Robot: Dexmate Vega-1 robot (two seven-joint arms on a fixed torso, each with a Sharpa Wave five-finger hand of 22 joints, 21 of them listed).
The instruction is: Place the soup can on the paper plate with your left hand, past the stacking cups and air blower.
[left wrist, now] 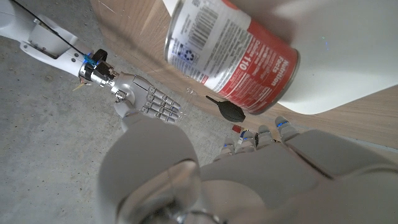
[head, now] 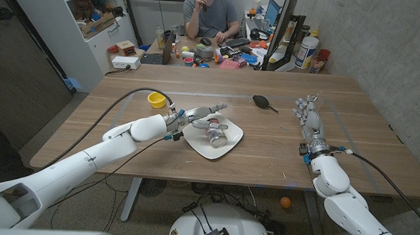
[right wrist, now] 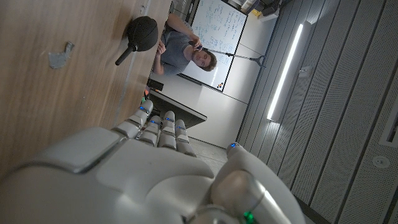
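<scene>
My left hand (head: 195, 117) has released fingers over the red-labelled soup can (head: 215, 136) lying on the white paper plate (head: 231, 144); wrist view shows its barcode; right hand (head: 309, 115) fingers spread, holding nothing

Red-white soup can (head: 215, 135), white paper plate (head: 230, 146)

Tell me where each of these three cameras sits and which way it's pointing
Head view: on the robot's head, looking down over the table; both arms, left hand by the paper plate, right hand.
Left wrist view: on the left wrist, facing the soup can lying on the plate.
Right wrist view: on the right wrist, facing along the table toward a person.
Shared: all three show the air blower.
</scene>
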